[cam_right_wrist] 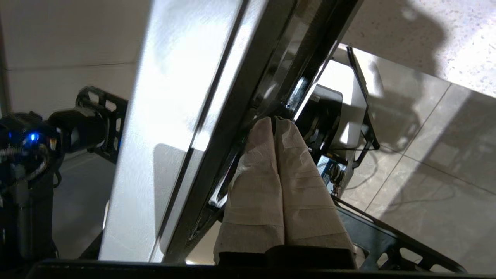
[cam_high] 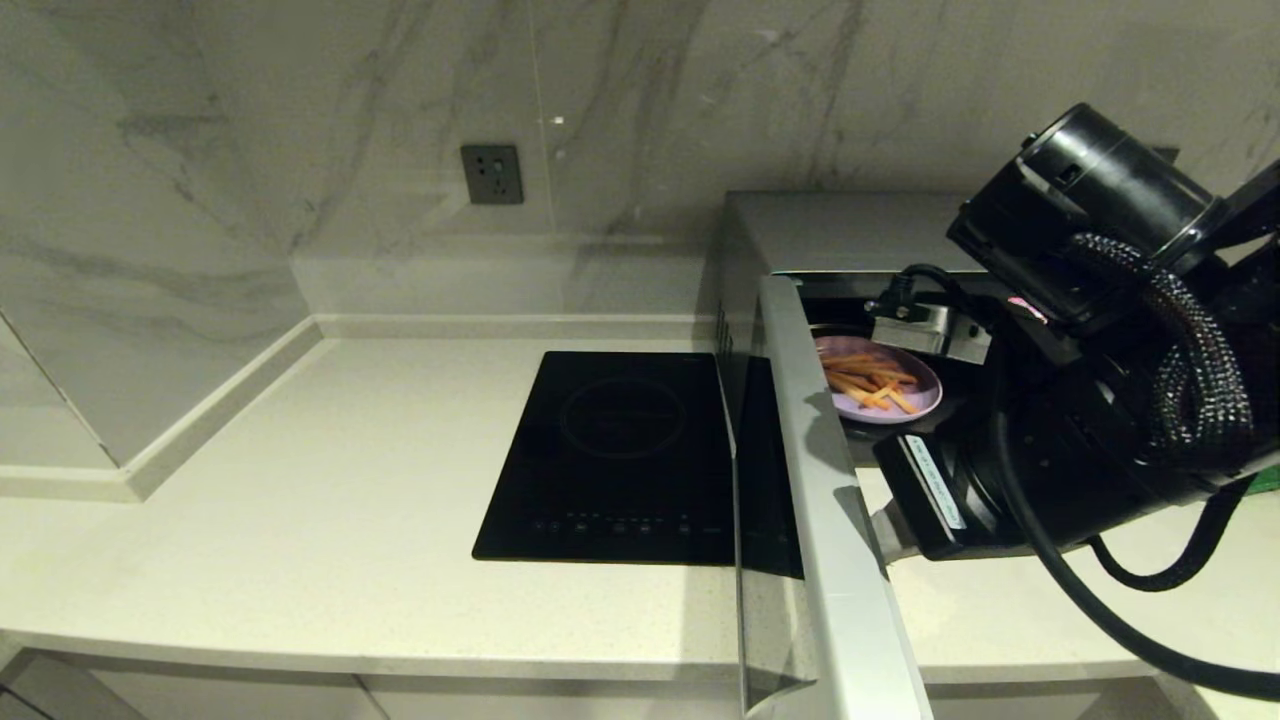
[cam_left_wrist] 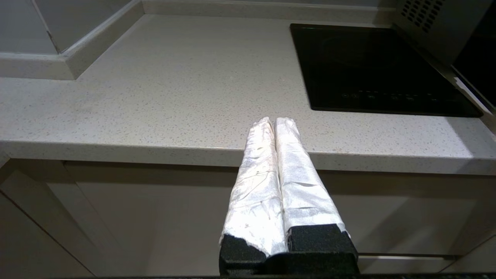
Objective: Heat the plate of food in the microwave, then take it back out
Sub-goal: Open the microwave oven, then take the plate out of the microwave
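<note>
The microwave (cam_high: 840, 232) stands at the right of the counter with its door (cam_high: 835, 540) swung wide open toward me. Inside it rests the lilac plate of food (cam_high: 882, 392), orange-yellow sticks on top. My right arm (cam_high: 1050, 440) reaches in front of the opening and hides the right part of the cavity. The right gripper (cam_right_wrist: 275, 121) is shut and empty, its taped tips close against the dark inner side of the door (cam_right_wrist: 248, 100). Shut as well, my left gripper (cam_left_wrist: 275, 121) hangs low at the counter's front edge, out of the head view.
A flat black induction hob (cam_high: 620, 455) lies just left of the microwave. A wall socket (cam_high: 491, 174) sits on the marble backsplash. A green sliver (cam_high: 1262, 480) shows behind the right arm. Pale counter (cam_left_wrist: 174, 85) spreads left of the hob.
</note>
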You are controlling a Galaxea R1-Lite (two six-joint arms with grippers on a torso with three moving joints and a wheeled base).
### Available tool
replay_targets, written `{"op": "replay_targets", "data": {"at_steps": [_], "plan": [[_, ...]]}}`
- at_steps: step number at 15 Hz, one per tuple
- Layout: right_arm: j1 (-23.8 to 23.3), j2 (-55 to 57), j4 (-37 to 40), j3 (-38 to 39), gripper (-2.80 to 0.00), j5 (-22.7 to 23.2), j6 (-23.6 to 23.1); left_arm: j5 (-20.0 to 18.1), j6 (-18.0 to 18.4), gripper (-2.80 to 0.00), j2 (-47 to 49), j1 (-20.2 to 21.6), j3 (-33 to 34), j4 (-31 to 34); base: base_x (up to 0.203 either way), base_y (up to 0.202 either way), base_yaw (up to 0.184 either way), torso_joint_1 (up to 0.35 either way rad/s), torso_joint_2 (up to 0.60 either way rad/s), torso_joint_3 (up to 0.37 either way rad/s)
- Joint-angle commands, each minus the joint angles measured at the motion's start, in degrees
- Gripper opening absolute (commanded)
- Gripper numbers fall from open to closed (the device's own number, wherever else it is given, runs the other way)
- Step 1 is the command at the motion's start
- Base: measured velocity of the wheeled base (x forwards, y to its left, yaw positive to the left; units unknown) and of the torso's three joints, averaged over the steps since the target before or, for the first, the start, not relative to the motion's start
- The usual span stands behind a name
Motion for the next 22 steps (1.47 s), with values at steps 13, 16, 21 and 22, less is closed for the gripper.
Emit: {"op": "replay_targets", "data": {"at_steps": [13,16,21,22], "plan": [[-8.9,-2.01,0.32,0.21,-2.8,-20.89,22.07,0.02,-0.1,-2.8,0.0,0.02,0.01,-0.02,0.0,0.0,0.0,0.0,0.0,0.0],[-16.66,0.37,-3.12,-0.29,0.0,-20.86,30.37,0.02,-0.1,-2.8,0.0,0.02,0.01,-0.02,0.0,0.0,0.0,0.0,0.0,0.0],[-27.44,4.46,-11.63,-0.56,0.0,-9.14,33.86,0.02,-0.1,-2.8,0.0,0.02,0.01,-0.02,0.0,0.0,0.0,0.0,0.0,0.0],[-28.66,5.82,-13.78,-0.67,0.0,-7.11,32.81,0.02,-0.1,-2.8,0.0,0.02,0.01,-0.02,0.0,0.0,0.0,0.0,0.0,0.0]]}}
